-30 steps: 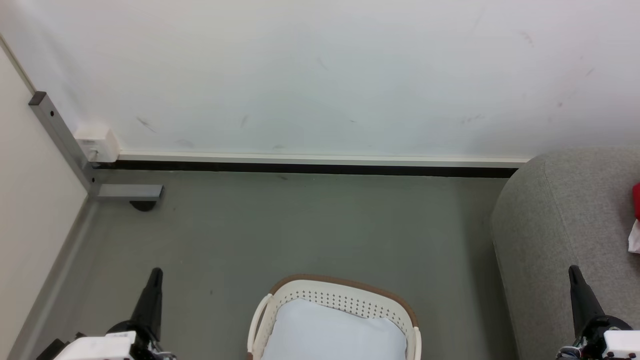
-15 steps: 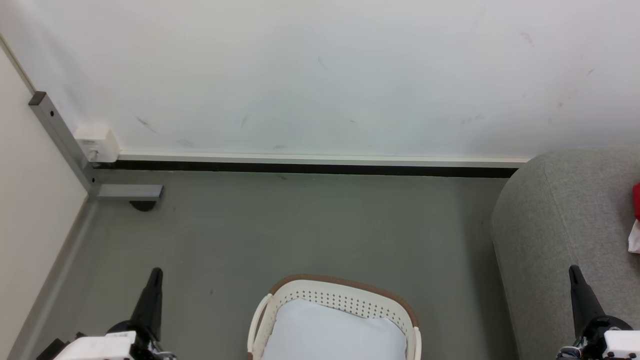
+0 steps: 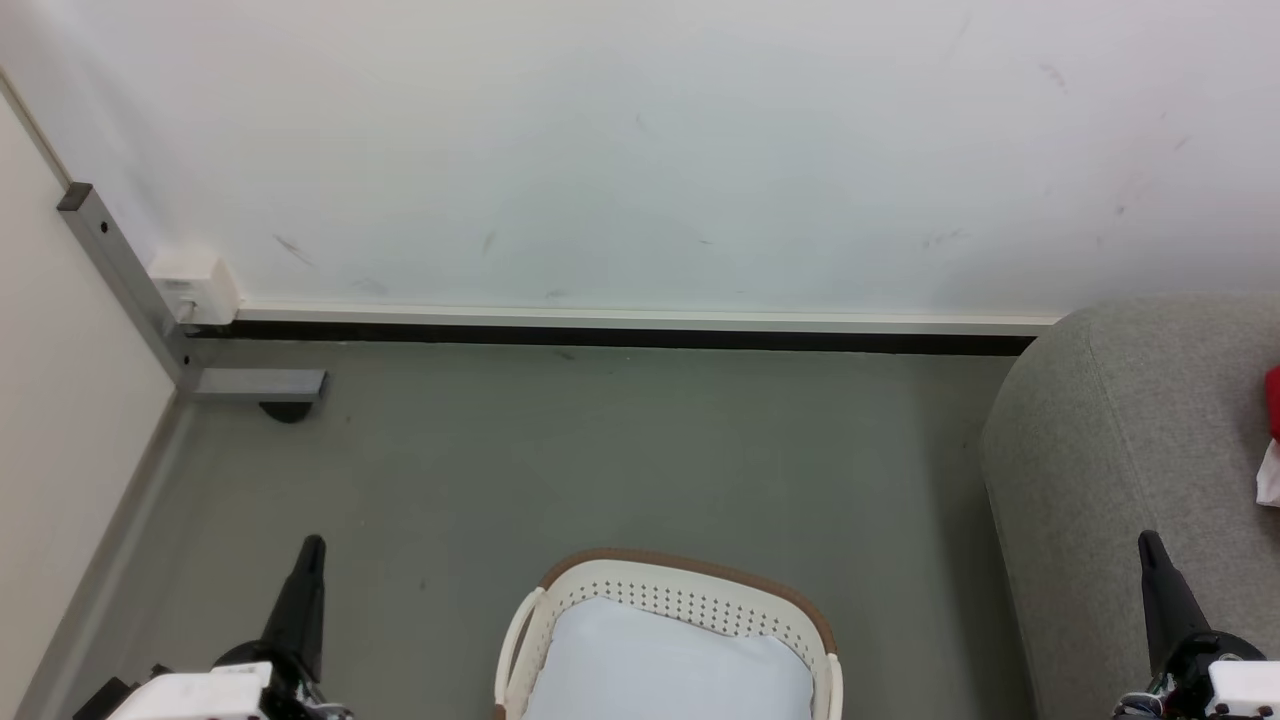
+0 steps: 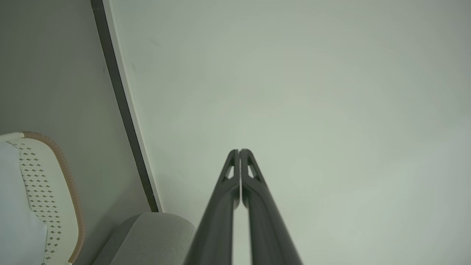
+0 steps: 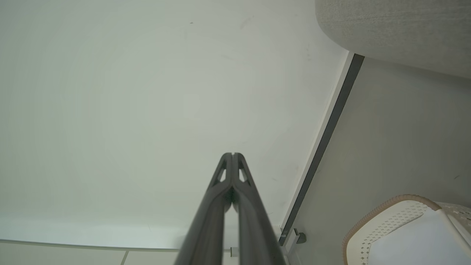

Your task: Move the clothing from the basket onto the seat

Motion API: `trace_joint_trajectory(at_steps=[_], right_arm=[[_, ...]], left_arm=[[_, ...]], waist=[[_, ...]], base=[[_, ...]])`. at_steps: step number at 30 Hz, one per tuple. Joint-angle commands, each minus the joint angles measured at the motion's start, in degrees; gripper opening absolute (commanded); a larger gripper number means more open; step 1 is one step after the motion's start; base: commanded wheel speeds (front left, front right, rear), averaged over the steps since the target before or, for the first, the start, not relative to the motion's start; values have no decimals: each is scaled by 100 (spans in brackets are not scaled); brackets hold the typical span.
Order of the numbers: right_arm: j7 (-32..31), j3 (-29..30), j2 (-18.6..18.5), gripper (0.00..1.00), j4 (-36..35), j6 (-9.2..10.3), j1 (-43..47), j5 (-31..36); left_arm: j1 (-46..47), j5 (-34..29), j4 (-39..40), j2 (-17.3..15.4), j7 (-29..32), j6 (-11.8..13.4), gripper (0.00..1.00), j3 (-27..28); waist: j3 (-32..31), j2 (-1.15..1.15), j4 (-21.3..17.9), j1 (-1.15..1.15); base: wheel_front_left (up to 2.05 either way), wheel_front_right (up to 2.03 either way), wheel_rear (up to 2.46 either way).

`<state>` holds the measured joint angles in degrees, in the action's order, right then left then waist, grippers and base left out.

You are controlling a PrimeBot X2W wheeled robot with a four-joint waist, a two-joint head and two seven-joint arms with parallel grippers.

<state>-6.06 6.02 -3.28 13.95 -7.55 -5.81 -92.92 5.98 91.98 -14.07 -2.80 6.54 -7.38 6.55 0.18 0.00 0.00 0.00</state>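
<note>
The clothing (image 3: pixel 1273 402) is a sliver of bright red at the right edge of the head view. It lies on top of the seat (image 3: pixel 1120 450), and the frame cuts off most of it. Just below it at the same edge is a scrap of white fabric; I cannot tell whether that belongs to the garment.

The seat is a light-grey upholstered bulk with a rounded corner, filling the lower right of the frame and standing on a dull grey-green floor (image 3: pixel 600 470). A scuffed white wall (image 3: pixel 640 150) fills the upper half, ending in a pale skirting strip (image 3: pixel 640 318) with a dark band beneath it. At the left a grey metal post (image 3: pixel 115 265) slants down from the upper left to a short foot on the floor. A small white box (image 3: pixel 192 285) sits against the post at the base of the wall, and a cream panel (image 3: pixel 50 420) runs down the left edge.

The basket (image 3: pixel 690 575) stands on the floor at the bottom centre, cream with perforated sides and a brown rim. Its near part is cut off by the frame. A pale bluish-white cloth (image 3: pixel 670 670) fills its inside. A strip of floor separates the basket from the seat.

The left gripper (image 3: pixel 312 545) is at the lower left over the floor. The right gripper (image 3: pixel 1148 540) is at the lower right in front of the seat. Both wrist views show the fingers pressed together with nothing between them, pointing at the wall.
</note>
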Motion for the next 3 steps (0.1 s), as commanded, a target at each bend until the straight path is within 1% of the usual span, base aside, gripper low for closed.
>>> trace_joint_trajectory(at_steps=[1,3], right_arm=[[-34,20,8,0,11,12,-68,22],[-37,22,9,0,11,12,-68,24]], left_arm=[[51,77,-1,-10,21,-28,0,10],[51,77,-1,-10,21,-28,0,10]], waist=[[0,0,0,0],[0,0,0,0]], base=[[0,0,0],[0,0,0]])
